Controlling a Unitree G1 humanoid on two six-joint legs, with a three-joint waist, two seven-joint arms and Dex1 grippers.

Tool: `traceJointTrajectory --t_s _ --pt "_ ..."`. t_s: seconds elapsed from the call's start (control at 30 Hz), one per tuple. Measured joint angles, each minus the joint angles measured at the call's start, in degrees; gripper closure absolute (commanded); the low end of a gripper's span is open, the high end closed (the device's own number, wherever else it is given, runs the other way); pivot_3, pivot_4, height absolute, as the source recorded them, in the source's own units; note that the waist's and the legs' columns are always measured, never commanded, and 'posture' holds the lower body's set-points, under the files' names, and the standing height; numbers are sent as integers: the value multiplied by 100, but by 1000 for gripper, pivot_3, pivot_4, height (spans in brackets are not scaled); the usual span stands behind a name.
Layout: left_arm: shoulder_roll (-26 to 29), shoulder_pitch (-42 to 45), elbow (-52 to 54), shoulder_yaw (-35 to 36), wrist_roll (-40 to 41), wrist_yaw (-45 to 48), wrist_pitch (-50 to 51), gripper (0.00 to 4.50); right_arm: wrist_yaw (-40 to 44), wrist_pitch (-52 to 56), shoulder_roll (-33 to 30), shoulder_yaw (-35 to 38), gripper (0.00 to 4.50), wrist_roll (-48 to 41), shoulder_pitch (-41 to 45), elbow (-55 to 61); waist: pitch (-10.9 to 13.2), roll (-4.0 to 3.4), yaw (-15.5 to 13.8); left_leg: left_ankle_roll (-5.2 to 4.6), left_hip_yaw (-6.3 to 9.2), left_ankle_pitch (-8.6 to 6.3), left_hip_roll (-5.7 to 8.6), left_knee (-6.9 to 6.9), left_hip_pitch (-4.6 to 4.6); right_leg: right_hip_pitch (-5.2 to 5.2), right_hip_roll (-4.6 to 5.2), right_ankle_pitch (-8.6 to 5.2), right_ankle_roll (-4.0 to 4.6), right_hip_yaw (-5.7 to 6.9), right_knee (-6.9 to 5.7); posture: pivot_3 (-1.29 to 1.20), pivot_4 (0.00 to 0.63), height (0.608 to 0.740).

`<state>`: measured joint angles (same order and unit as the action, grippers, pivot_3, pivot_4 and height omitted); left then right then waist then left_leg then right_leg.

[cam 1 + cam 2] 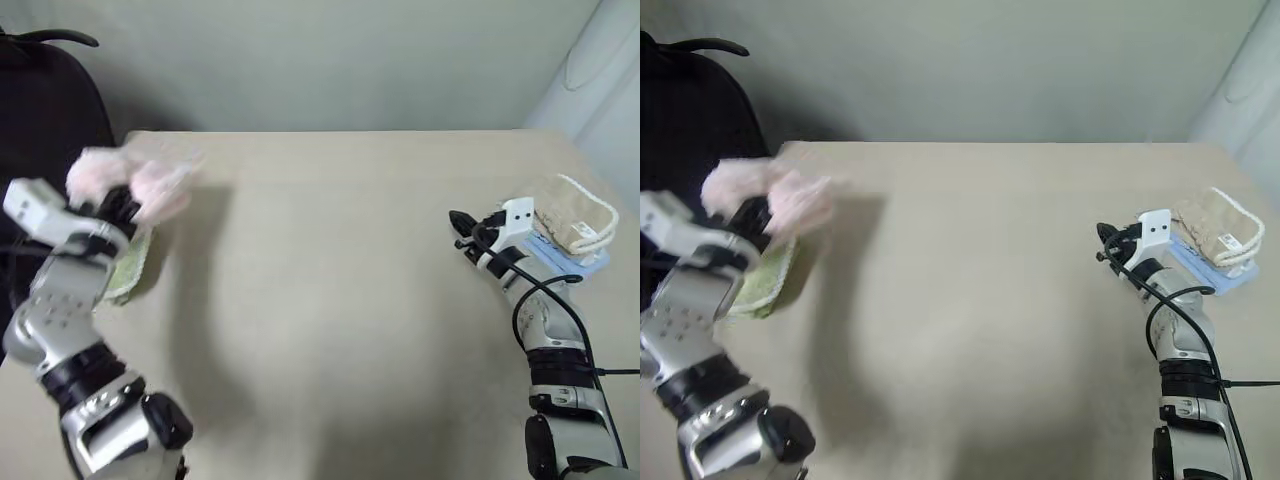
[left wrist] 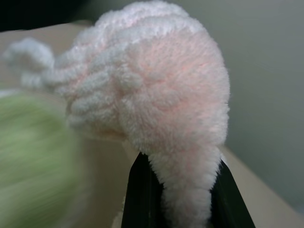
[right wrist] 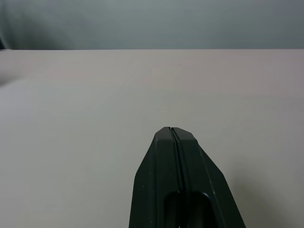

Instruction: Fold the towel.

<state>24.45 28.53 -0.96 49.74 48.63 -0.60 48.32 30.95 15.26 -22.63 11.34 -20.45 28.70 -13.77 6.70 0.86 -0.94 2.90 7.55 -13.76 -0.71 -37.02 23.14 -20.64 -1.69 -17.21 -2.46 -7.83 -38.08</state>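
Left gripper [image 2: 185, 190] has its jaws clamped on a bunched fold of the towel [image 1: 140, 178]; the 2 black fingers [image 2: 137, 199] press the pink terry from either side. The towel is lifted off the bench [image 1: 330, 300], a crumpled pale pink wad at the far left corner, just above the light green cloth [image 1: 132, 265] that lies on the bench near the left edge. Right gripper [image 3: 172, 135] has its jaws fully closed with nothing between them, held over bare bench on the right side. Just beside it lies the folded beige towel [image 1: 575, 215] with white trim, resting on a pale blue item [image 1: 580, 258].
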Motion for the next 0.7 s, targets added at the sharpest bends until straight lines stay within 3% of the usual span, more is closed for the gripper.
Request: traceJointTrajectory --t_s 0.07,0.3,0.5,0.7 --pt "-51 -308 13 177 89 -31 -61 4488 44 -3 3 -53 4500 7 101 -53 1 17 -15 0 4 0 0 3 0 2 0 0 1 2 1 0 150 740" --pt "-407 -1125 105 323 245 -97 -443 2077 153 -102 10 -121 4500 53 300 -404 1 25 18 3 0 1 -2 9 1 7 -1 1 2 -1 2 0 150 740" --pt "-503 -1181 95 350 551 -124 -757 28 194 -164 134 -242 4500 90 393 -504 1 25 51 3 0 1 -2 9 0 8 -1 1 3 -2 2 0 150 740" --pt "-434 -1332 124 349 868 -65 -872 28 204 -173 174 -267 4500 97 392 -512 2 25 64 2 -1 1 -2 10 0 8 -1 1 4 -2 2 0 150 740"
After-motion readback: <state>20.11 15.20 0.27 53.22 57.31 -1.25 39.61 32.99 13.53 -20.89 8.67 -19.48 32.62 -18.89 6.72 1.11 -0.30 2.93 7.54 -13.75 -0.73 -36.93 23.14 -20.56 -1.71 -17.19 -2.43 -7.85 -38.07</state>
